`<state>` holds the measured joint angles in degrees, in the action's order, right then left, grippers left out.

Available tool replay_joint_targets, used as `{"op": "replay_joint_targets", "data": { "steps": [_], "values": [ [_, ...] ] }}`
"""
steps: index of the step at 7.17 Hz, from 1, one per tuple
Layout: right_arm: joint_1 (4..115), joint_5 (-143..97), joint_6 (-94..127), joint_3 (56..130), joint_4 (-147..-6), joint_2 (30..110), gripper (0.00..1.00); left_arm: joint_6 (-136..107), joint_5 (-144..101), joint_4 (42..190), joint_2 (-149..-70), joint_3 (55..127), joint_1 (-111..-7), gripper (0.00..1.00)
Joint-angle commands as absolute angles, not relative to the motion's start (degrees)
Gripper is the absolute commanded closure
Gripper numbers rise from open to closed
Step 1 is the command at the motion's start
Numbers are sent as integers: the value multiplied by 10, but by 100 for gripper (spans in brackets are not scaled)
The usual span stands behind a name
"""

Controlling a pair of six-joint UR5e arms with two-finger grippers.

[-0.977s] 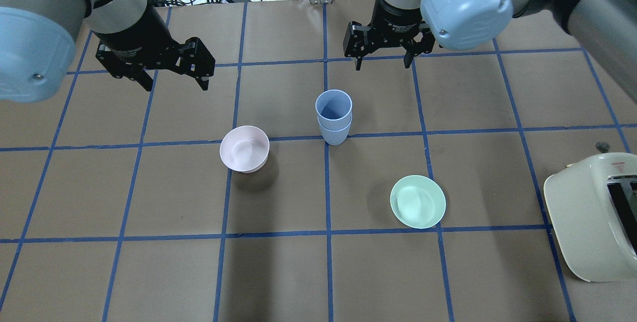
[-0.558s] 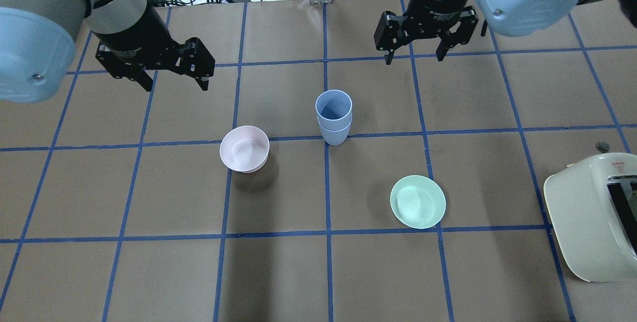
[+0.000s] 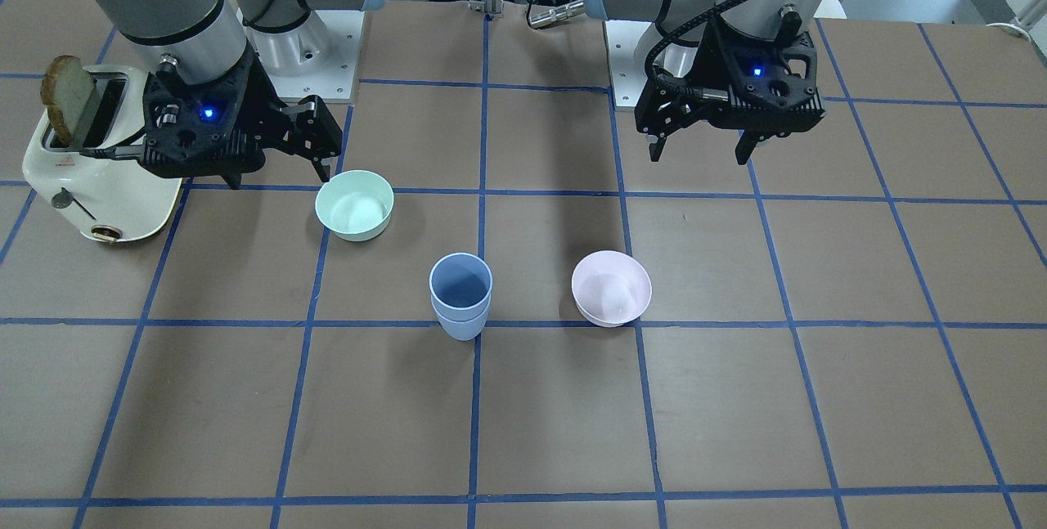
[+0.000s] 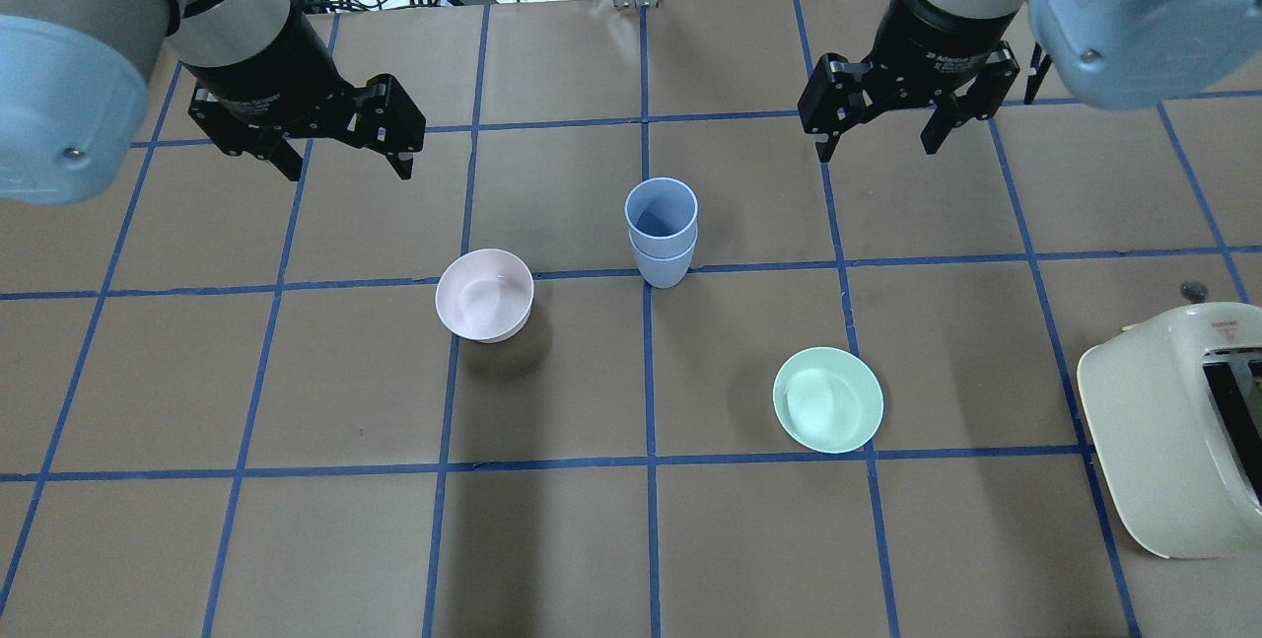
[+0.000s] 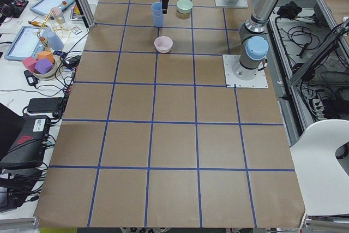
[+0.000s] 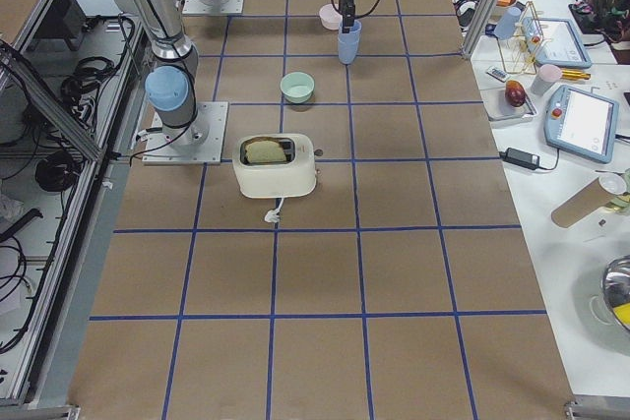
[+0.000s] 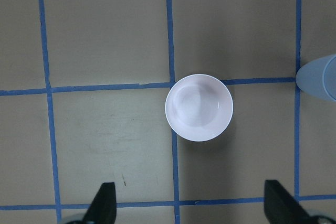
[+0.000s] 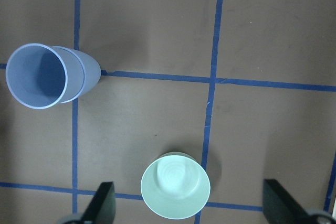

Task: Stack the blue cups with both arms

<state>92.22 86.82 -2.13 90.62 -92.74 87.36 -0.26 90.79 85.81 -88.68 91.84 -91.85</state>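
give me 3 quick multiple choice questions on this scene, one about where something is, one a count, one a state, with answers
1. Where is the pale pink bowl in relation to the blue cups?
A. inside them
B. on the robot's right of them
C. on the robot's left of them

2. How many blue cups make up the stack?
A. one
B. two
C. three

3. What state are the left gripper and the right gripper in?
A. both open, holding nothing
B. both shut on cups
C. one open, one shut on a bowl

Answers:
1. C, as the overhead view shows the bowl on the left arm's side of the cups and apart from them.
2. B, as two rims show, one nested just below the other.
3. A, as both pairs of fingers are spread wide above bare table.
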Motion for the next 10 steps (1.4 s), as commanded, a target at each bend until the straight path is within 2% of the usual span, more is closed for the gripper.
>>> {"op": "replay_joint_targets", "data": {
  "steps": [1, 10],
  "values": [
    [921, 923, -24, 928, -924, 896, 0, -3, 908, 859, -887, 918, -918, 0],
    [904, 872, 24, 923, -889, 904, 0, -3, 908, 859, -887, 918, -918, 0]
  ]
}}
